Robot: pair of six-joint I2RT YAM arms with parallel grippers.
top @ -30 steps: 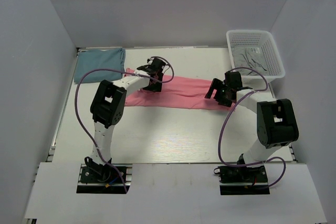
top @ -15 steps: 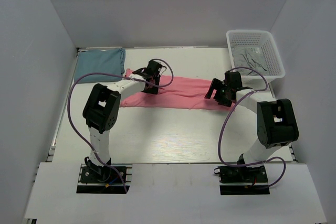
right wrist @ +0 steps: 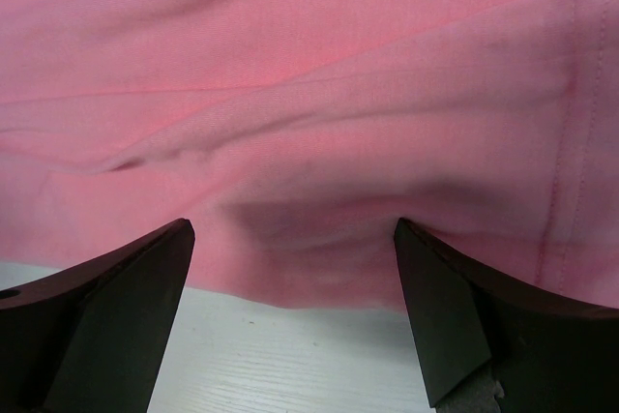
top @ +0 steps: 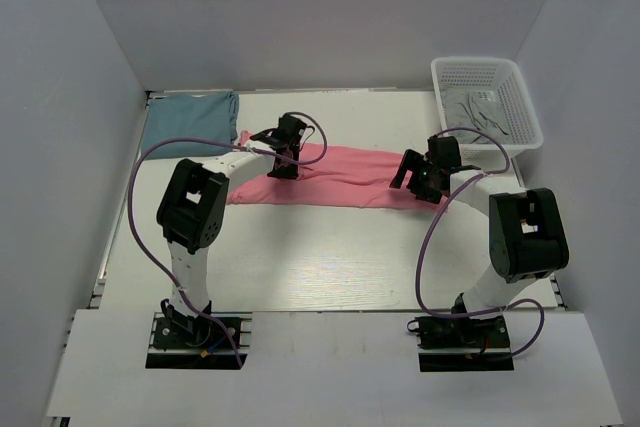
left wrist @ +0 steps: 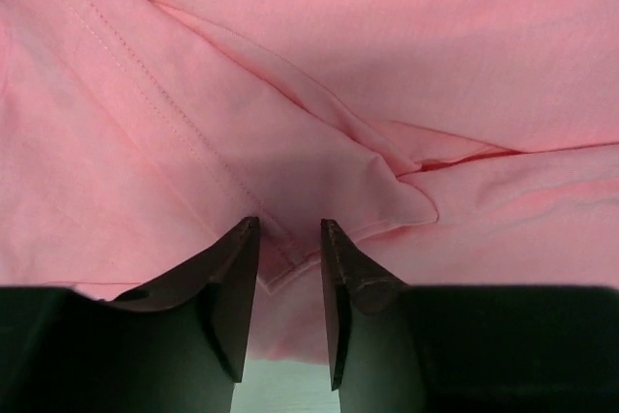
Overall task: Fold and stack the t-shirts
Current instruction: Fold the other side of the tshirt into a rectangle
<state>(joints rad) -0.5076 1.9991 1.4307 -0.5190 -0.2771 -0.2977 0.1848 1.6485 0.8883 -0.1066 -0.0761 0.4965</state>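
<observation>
The salmon pink t-shirt lies folded into a long band across the middle of the table. My left gripper is at its left end. In the left wrist view the jaws stand narrowed, with a hemmed fold of the pink cloth lying between them. At the band's right end my right gripper stands wide open, its fingertips resting on the near edge of the pink shirt with nothing gripped. The teal-blue t-shirt lies folded at the back left corner.
A white mesh basket stands at the back right with some grey cloth inside. White walls close in the table on three sides. Purple cables loop from both arms.
My left gripper has narrowed from wide open onto the shirt's left end and shifted slightly toward the front. The left elbow swung left. The right arm has not moved.
</observation>
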